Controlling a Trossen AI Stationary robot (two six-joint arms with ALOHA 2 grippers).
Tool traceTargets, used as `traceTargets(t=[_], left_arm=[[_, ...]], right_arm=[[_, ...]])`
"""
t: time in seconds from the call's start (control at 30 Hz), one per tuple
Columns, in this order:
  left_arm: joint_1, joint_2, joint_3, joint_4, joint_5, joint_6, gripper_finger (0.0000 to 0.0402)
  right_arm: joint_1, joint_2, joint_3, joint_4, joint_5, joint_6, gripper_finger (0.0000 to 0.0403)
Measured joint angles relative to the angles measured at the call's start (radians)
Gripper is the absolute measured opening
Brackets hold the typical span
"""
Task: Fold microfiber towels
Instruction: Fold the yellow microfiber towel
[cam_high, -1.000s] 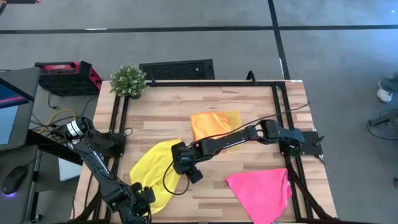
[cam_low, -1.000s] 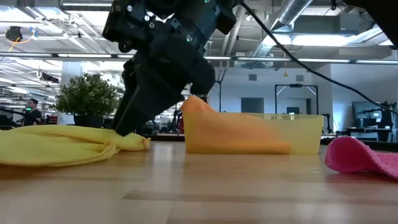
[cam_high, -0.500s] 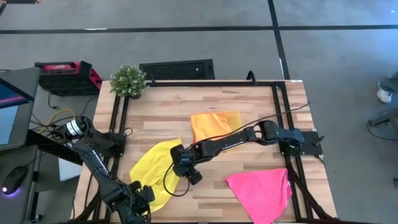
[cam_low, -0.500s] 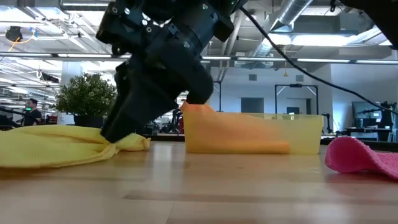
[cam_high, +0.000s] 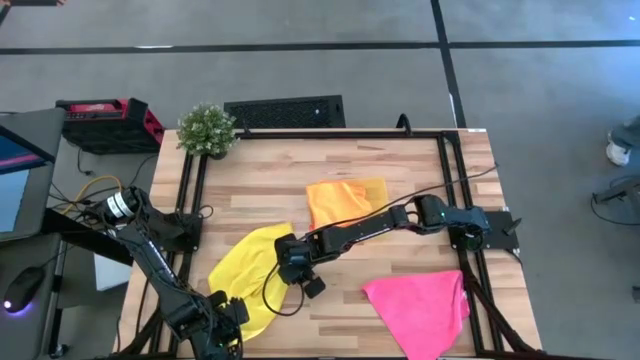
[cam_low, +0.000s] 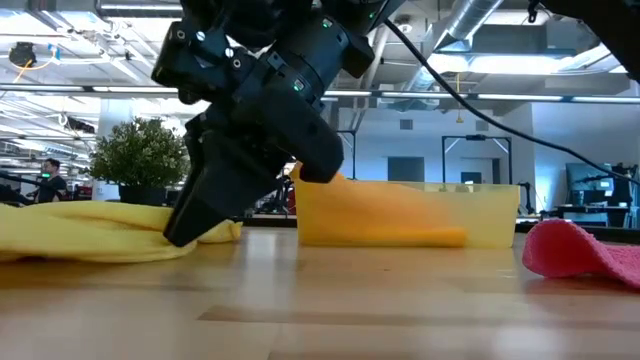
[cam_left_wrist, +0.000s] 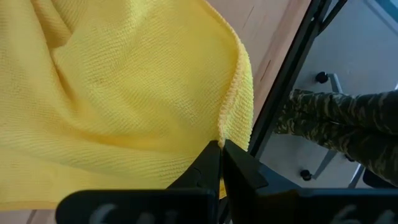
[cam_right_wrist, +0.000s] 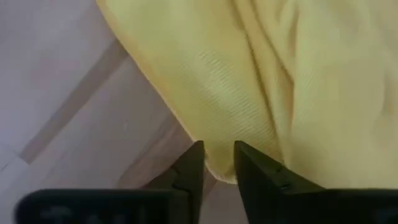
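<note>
The bright yellow towel lies crumpled on the table's near left; it also shows in the low view. My left gripper is shut on its near-left edge. My right gripper is low at its right edge, fingers nearly together on the cloth. An orange towel lies in the translucent yellow tray at the middle. The hot pink towel lies at the near right. The second orange towel cannot be told apart. My left gripper pinches the yellow towel's hemmed edge between its two fingertips, at the table's near-left side. The cloth spreads away from the fingers and lies slack on the table. My right gripper has the towel's right edge between its two fingers, coming down at a slant from the right. The cloth lies on the table there.
A potted plant stands at the far left corner. Black frame rails run along the table's sides. A person's legs in camouflage trousers show beyond the near edge. Bare wood lies between the yellow and pink towels.
My right gripper has gone down and a little toward the table's left edge, onto the yellow towel's right end. The towel has kept its place.
</note>
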Motion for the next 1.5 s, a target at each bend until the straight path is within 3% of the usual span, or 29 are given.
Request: traceTargets(t=[0.23,0.8,1.03,1.2,1.5], left_arm=[[0.000,0.000,0.000,0.003,0.000,-0.001,0.0000],[-0.002,0.000,0.000,0.003,0.021,0.008,0.0000],[-0.008,-0.061,-0.001,-0.002,-0.012,-0.067,0.0000],[-0.024,-0.104,-0.001,-0.017,-0.071,-0.069,0.0000],[-0.023,-0.110,-0.001,-0.060,-0.058,-0.061,0.0000]], right_arm=[[0.000,0.000,0.000,-0.037,0.000,0.077,0.0010],[0.028,-0.007,0.003,-0.087,0.000,0.233,0.0002],[0.045,-0.024,0.117,-0.234,0.033,0.235,0.0001],[0.044,-0.023,0.158,-0.269,0.043,0.249,0.0019],[0.025,-0.002,0.156,-0.255,0.045,0.287,0.0113]])
